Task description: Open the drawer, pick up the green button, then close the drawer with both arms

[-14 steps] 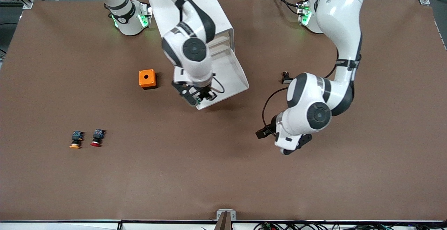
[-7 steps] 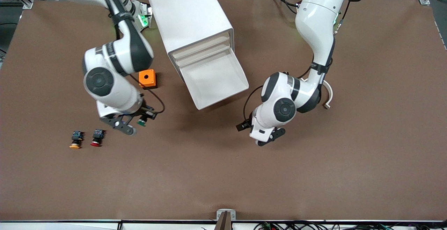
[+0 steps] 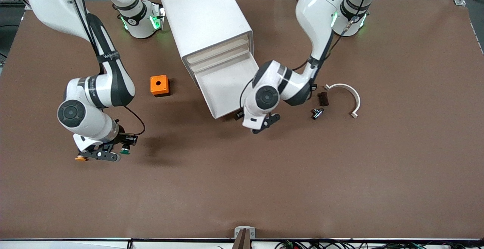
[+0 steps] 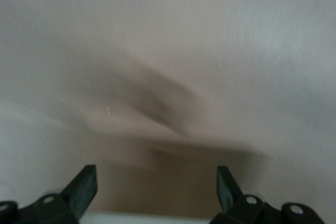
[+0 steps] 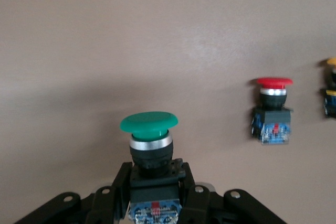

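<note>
1. Front view: I have the small green-capped push button with its black body [image 3: 124, 151] clamped in the right hand [image 3: 113, 153], low over the brown counter [image 3: 242, 188], well away from the boxy white cabinet [image 3: 206, 18] toward the right arm's end. The orange-capped button [image 3: 79, 158] peeks out just beside that hand. The shallow white plastic drawer [image 3: 230, 86] is out of the cabinet and looks empty. The left hand [image 3: 254, 122] sits at the drawer's front edge.

2. Left wrist view: the left hand [image 4: 156, 190] is released, fingers [image 4: 84, 184] spread wide with nothing between them, and a pale blurred surface ahead that I take for the counter top.

3. Right wrist view: the right hand [image 5: 152, 198] grips the green button [image 5: 150, 142] by its black body, cap up. The red-capped button [image 5: 273, 109] lies on its side on the counter near it.

4. My judgement: set the green button down upright, clear of the red one, and let go only once it rests. Then push the drawer squarely along its rails so the cabinet does not skid.
</note>
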Motion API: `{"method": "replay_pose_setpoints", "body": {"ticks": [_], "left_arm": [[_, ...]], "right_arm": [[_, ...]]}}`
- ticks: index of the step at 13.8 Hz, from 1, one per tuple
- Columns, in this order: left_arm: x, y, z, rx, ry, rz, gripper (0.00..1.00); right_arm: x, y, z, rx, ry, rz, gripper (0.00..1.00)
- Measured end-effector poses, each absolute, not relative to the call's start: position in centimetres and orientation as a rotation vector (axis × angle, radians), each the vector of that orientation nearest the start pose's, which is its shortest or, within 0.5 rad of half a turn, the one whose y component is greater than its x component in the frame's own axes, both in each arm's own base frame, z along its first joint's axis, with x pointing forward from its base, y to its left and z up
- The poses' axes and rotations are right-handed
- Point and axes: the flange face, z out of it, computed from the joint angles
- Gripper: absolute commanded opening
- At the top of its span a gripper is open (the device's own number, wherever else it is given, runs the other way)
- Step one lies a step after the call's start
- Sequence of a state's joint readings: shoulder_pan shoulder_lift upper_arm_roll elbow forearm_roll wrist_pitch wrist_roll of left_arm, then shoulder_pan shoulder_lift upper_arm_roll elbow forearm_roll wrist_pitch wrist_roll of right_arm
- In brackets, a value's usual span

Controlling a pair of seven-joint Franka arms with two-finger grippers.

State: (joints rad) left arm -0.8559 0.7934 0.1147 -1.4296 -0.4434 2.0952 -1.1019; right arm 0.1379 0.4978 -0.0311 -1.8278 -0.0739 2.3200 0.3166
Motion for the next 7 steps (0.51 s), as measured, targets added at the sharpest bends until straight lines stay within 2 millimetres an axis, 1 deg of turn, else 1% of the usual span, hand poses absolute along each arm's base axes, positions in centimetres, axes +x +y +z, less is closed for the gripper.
{"method": "replay_pose_setpoints", "body": {"ticks": [2, 3, 4, 5, 7], "left_arm": [[46.7, -53.8, 21.4, -3.005, -0.928, 0.527, 1.0], [45.1, -55.1, 21.4, -2.987, -0.934, 0.555, 1.0], [43.7, -56.1, 21.3, -2.972, -0.943, 0.583, 1.0], [42.6, -56.9, 21.3, -2.957, -0.956, 0.609, 1.0], [40.9, -58.1, 21.4, -2.933, -0.979, 0.647, 1.0]], "right_arm": [[63.7, 5.6, 22.0, -3.203, 0.227, -0.03, 0.0], [63.6, 5.1, 20.4, -3.203, 0.221, -0.025, 0.0], [63.5, 4.5, 19.3, -3.204, 0.21, -0.024, 0.0], [63.6, 3.7, 18.7, -3.204, 0.199, -0.027, 0.0], [63.6, 2.1, 18.0, -3.204, 0.203, -0.022, 0.0]]}}
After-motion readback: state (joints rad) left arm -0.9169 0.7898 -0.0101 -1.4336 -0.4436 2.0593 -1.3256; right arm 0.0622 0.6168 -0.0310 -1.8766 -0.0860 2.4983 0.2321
